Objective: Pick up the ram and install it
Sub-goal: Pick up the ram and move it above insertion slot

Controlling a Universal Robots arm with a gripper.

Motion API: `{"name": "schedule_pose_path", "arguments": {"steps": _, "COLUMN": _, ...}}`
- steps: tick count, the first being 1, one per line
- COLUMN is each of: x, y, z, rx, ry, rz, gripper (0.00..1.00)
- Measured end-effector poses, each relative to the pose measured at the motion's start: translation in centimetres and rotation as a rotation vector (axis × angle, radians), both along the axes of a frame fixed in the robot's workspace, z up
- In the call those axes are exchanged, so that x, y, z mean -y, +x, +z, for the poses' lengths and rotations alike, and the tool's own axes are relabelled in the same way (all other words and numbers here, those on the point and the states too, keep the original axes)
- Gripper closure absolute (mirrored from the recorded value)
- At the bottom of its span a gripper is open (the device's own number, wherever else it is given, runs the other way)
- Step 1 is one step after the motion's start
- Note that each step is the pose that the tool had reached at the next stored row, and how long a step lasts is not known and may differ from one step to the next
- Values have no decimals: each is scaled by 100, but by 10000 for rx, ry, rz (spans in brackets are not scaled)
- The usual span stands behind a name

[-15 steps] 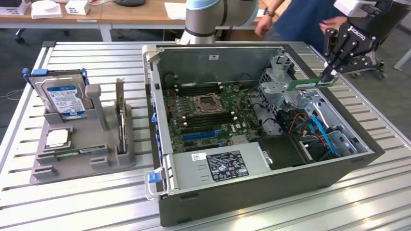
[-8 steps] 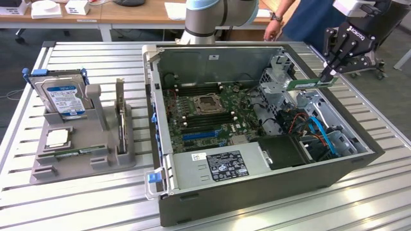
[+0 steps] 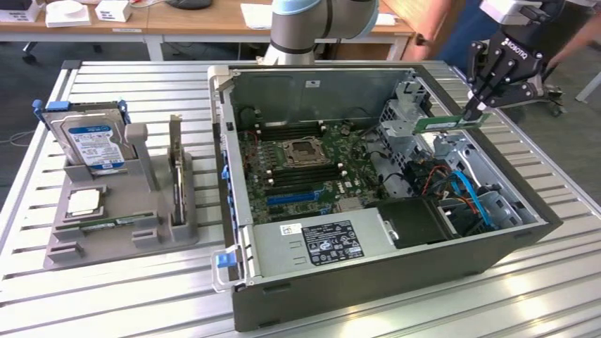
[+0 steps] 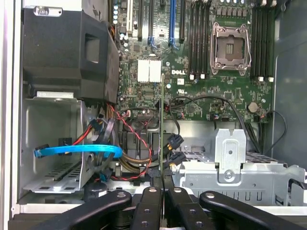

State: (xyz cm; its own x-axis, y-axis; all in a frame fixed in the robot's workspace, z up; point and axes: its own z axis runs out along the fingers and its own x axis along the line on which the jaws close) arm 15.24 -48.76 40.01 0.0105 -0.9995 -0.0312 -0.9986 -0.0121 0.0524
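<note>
Exterior view: the black gripper (image 3: pixel 472 113) hangs over the far right edge of the open computer case (image 3: pixel 376 296), its fingers pressed together on one end of the ram (image 3: pixel 449 124). The ram is a green stick held clear of everything, sticking out level toward the exterior view's left above the drive cage (image 3: pixel 413 141); the pinched end shows a little past the fingers. Below and to the left lies the motherboard (image 3: pixel 281 179) with its bare CPU socket (image 3: pixel 305 151), flanked by dark memory slots (image 3: pixel 293 128) whose latches are too small to read. On the slatted table (image 3: pixel 112 310), well apart from the case, a grey holder (image 3: pixel 75 253) carries a blue-labelled hard drive (image 3: pixel 89 144), an upright expansion card (image 3: pixel 176 172) seen almost edge-on, and a second memory stick (image 3: pixel 112 224) lying flat, partly sunk behind the holder's walls. A person (image 3: pixel 441 28) behind the table is cut off by the frame. In the wrist view the ram (image 4: pixel 163 134) shows edge-on as a thin dark line, its chips unseen, rising from between the closed fingers (image 4: pixel 151 206), with a blue flat cable (image 4: pixel 79 151) beside it.
</note>
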Motion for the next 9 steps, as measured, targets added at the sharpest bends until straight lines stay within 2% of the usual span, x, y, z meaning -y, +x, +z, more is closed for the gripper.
{"name": "schedule_pose_path", "arguments": {"steps": 9, "x": 0, "y": -131, "z": -1, "rx": 0, "ry": -1, "rz": 0, "gripper": 89}}
